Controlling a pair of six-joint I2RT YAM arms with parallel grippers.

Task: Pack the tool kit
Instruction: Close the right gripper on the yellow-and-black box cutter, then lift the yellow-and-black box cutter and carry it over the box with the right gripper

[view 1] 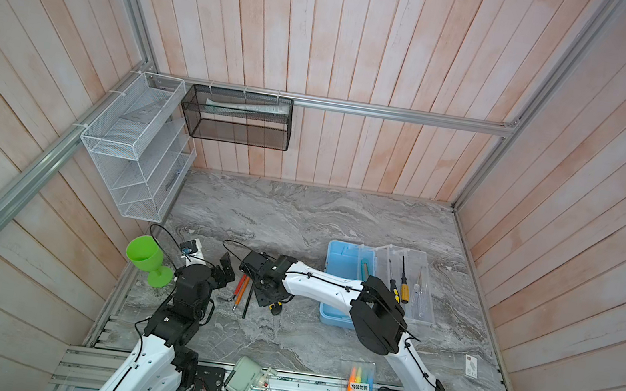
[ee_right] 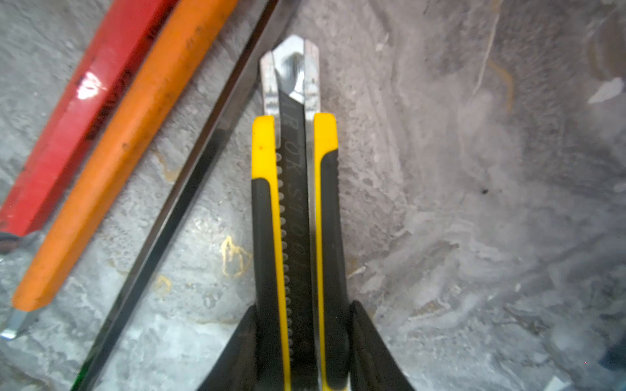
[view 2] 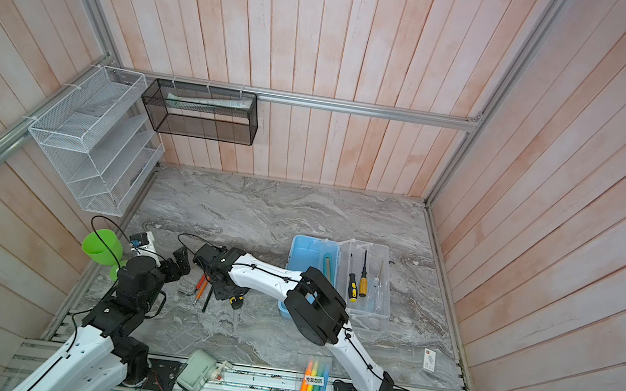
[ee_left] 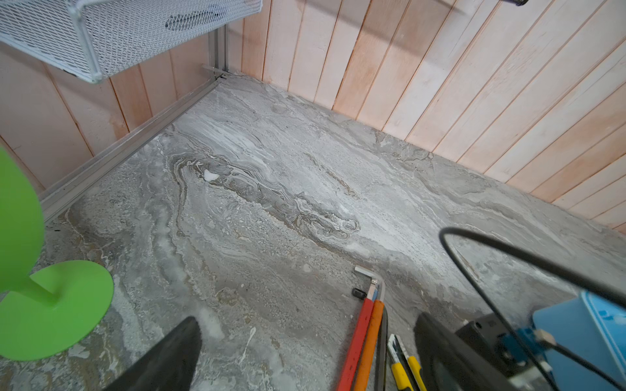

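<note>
Yellow-and-black plastic utility knife (ee_right: 298,216) lies flat on the grey marble-pattern tabletop (view 1: 299,219), well left of the open light-blue plastic case with clear lid (view 1: 343,260), just beside the red and orange-handled hex keys (ee_right: 111,135). I see its long axis running straight out from the right gripper (ee_right: 299,342), silver blade end pointing away; the fingers sit one on each long side of the handle, touching or nearly so. I read that as clamping on the knife, still on the table. In a top view the right arm reaches across the middle, gripper (view 1: 266,301) over the knife. Left gripper (ee_left: 305,359) is wide open, empty, near the green plastic goblet (view 1: 148,260). My call: the carry goes rightward to the case. Knife has a yellow shell, black rubber grips, a toothed slider track and a retracted blade.
</note>
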